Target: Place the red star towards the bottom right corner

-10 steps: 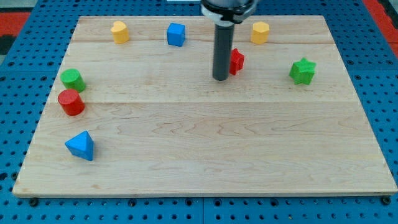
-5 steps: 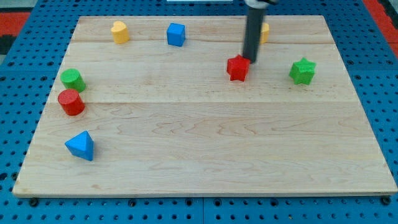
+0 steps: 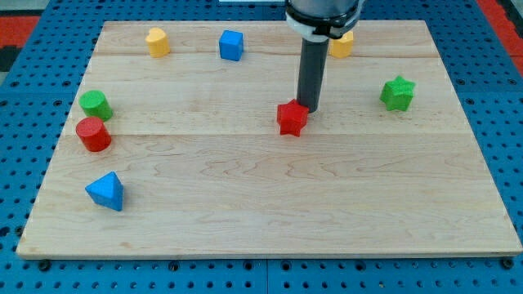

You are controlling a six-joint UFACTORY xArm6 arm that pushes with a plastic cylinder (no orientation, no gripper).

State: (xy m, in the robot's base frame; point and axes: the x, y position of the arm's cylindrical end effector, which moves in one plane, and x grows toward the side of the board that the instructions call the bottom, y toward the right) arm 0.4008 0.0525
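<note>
The bench (image 3: 270, 204) fills the view — a pale wooden board. My rod (image 3: 312, 69) comes down from twelve o'clock; there is no hand to open or close, only my tip (image 3: 310, 109), touching the red star (image 3: 292, 118) at the star's one o'clock. The star sits just above board centre — the green star (image 3: 397, 93) lies well apart at its two o'clock.
</note>
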